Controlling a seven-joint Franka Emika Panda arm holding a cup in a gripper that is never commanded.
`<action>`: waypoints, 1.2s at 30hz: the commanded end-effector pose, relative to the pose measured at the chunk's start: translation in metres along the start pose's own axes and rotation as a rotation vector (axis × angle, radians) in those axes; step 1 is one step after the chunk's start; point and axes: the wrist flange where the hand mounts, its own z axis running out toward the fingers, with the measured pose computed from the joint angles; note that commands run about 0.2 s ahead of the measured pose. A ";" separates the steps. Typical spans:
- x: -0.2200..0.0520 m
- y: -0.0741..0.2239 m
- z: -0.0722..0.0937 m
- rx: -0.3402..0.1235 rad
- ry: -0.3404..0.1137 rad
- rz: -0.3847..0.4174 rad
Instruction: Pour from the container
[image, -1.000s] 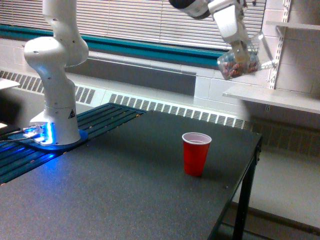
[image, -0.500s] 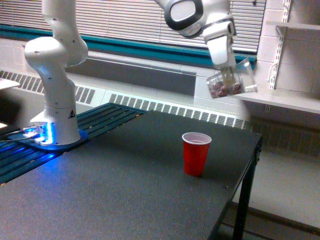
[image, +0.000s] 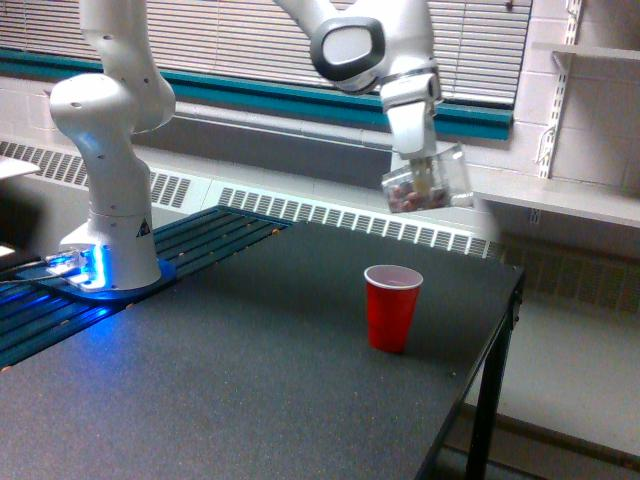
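Clear plastic, tipped well over on its side, is what the jaws pinch: the container (image: 428, 183) hangs in the air with its mouth end toward the exterior view's right and its base toward the left, slightly lower. Through its wall a heap of small pinkish-brown bits shows, gathered at the lower left end; the rest of it looks see-through and pale against the wall behind. The gripper (image: 423, 172) comes at it from the side, its white body sloping from the arm's (image: 350, 45) grey-faced joint. The container is above the tabletop (image: 250, 370), up and a little to the right of the red cup (image: 392, 307), not touching it. That cup stands upright near the tabletop's right edge, open mouth up; what is inside it cannot be made out. The tabletop is dark and matt. At the left the arm's white base (image: 108, 170) stands on a slatted surface with a blue glow at its foot. Blinds and a teal strip run behind.
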 end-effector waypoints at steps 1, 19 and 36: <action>-0.022 0.010 0.005 -0.001 -0.017 0.018; -0.078 0.036 0.029 -0.040 -0.146 -0.011; -0.096 0.042 0.044 -0.066 -0.248 -0.045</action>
